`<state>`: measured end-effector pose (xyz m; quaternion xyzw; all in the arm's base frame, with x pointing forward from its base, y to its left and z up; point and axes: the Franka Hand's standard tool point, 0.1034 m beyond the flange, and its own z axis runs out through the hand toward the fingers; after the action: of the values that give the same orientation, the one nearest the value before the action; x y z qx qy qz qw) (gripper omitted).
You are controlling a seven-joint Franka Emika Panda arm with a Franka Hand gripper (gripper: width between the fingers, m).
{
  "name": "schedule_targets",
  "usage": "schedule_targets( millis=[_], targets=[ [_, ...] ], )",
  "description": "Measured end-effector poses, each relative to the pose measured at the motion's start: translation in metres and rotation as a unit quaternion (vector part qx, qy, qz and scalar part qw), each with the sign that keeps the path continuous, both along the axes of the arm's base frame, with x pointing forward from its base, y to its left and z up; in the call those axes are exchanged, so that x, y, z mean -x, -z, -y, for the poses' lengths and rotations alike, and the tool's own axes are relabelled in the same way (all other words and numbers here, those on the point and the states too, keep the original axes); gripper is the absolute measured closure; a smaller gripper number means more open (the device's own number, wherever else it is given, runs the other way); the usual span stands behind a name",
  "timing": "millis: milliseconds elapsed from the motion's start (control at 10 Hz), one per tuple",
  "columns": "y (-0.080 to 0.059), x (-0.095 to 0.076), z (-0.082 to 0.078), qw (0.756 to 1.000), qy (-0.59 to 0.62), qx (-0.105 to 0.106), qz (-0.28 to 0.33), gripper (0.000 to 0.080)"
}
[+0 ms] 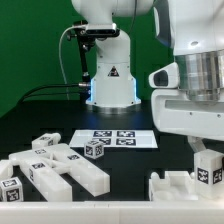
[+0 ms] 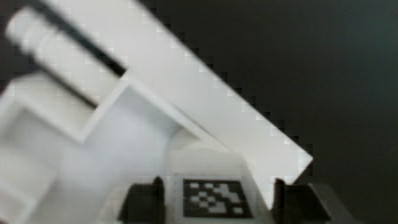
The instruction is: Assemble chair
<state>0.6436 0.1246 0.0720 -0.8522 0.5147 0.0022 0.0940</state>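
Gripper is low at the exterior view's right, fingers clamped on the two opposite sides of a small white plastic block with a black-and-white square tag on its face. The block is upright, right over a chunky white plastic slab with raised walls and notches at the front edge of the black table. I cannot tell whether the block is seated in the slab or only just above it. In the wrist view the slab is blurred, flat white panels with a long straight edge running diagonally behind the block. The other chair parts lie loose at the exterior view's left, well apart from the gripper: long white plastic bars lying flat side by side, a small white tagged cube just beside them, and another tagged white cube at the frame edge. All are matte white and blocky, tags crisp black on white. The marker board lies flat behind the small white tagged cube, in front of the white robot base.
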Motion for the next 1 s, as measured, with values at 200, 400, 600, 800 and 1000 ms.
schedule_targets(
  millis=[200,400,600,800,1000],
  targets=[
    [-0.0005,-0.0014,-0.0007,0.999,0.039,-0.012,-0.006,0.0510],
    [-0.0005,-0.0014,-0.0004,1.000,0.019,-0.010,-0.003,0.0510],
    [-0.0022,-0.0009,0.0061,0.994,-0.113,0.001,0.010,0.0266],
    [-0.0072,0.0004,0.0072,0.968,-0.250,0.024,0.024,0.0174],
    [-0.0047,0.0046,0.0061,0.950,-0.307,0.036,0.045,0.0154]
  ],
)
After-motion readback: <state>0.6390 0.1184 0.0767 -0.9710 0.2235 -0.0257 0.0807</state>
